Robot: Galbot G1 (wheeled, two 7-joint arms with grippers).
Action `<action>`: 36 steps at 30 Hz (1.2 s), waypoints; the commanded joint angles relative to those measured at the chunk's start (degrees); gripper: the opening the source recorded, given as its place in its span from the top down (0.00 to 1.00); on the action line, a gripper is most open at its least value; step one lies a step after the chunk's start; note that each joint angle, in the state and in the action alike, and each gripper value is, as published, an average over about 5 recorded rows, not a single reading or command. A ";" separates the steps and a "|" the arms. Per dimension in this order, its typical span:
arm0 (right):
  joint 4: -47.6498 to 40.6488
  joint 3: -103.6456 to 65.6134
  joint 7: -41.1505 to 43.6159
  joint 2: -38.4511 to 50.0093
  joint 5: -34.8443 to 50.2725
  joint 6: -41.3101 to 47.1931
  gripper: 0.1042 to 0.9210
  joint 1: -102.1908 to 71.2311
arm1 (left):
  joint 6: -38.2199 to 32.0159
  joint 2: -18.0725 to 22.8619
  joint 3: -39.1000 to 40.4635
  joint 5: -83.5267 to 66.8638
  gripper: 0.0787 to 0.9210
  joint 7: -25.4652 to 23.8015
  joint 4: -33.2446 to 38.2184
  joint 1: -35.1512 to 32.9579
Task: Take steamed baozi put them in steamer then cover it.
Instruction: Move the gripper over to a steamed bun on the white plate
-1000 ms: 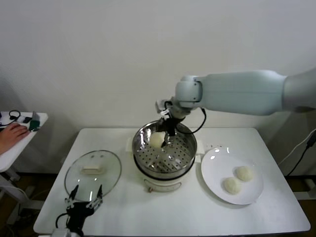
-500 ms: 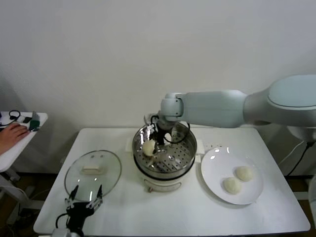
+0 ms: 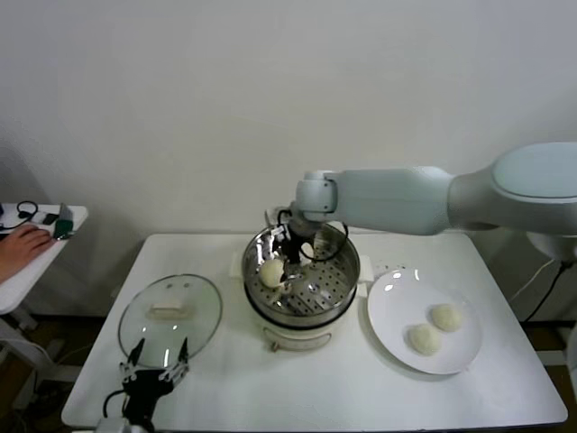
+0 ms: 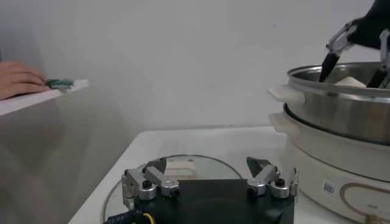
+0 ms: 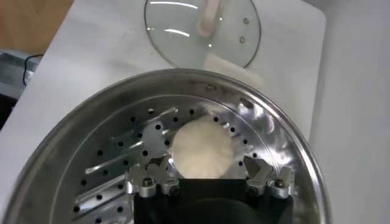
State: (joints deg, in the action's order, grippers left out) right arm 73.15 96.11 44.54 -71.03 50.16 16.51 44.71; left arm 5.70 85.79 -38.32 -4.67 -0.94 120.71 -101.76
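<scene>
The steamer (image 3: 338,287) stands mid-table on its cream pot base. My right gripper (image 3: 290,253) is down inside it, open, fingers on either side of one baozi (image 3: 271,271) without touching it. In the right wrist view that baozi (image 5: 202,148) lies on the perforated bottom between the spread fingers (image 5: 256,169) of the gripper (image 5: 204,169). Two more baozi (image 3: 444,316) (image 3: 422,338) lie on the white plate (image 3: 392,302) to the right. The glass cover (image 3: 169,311) lies flat on the table left of the steamer. My left gripper (image 3: 153,361) is open and parked just in front of the cover (image 4: 183,165).
A small side table (image 3: 36,239) at the far left holds small items, and a person's hand (image 3: 20,245) rests on it. The steamer's rim and wall (image 4: 341,106) rise to the right of the left gripper (image 4: 207,163). The cover also shows beyond the steamer in the right wrist view (image 5: 177,24).
The right gripper came down and leftward into the steamer with the baozi. The baozi now lies on the perforated bottom and the fingers stand apart from it. The left arm has not moved.
</scene>
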 commanded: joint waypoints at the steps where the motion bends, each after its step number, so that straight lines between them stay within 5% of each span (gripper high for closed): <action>1: 12.27 9.95 10.36 20.38 -0.68 -4.46 0.12 19.07 | -0.15 -0.33 0.52 0.50 0.12 0.00 -0.22 0.00; 8: 21.96 27.28 11.89 35.07 -10.21 -6.60 0.12 28.60 | -0.25 -0.54 1.11 1.05 0.12 -0.01 -0.45 0.23; 16: 25.25 28.12 5.69 43.68 -18.26 -3.31 0.12 19.24 | -0.26 -0.24 1.42 1.65 0.12 -0.02 0.19 -0.47; 36: 15.67 1.71 -2.50 42.66 -29.82 1.30 0.12 -15.53 | -0.84 0.68 1.54 2.57 0.12 0.11 -0.06 -1.68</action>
State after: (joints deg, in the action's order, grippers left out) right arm 91.93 105.92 44.63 -29.67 25.35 16.59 41.39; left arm 4.98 86.40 -36.71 -2.17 -0.87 120.70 -103.30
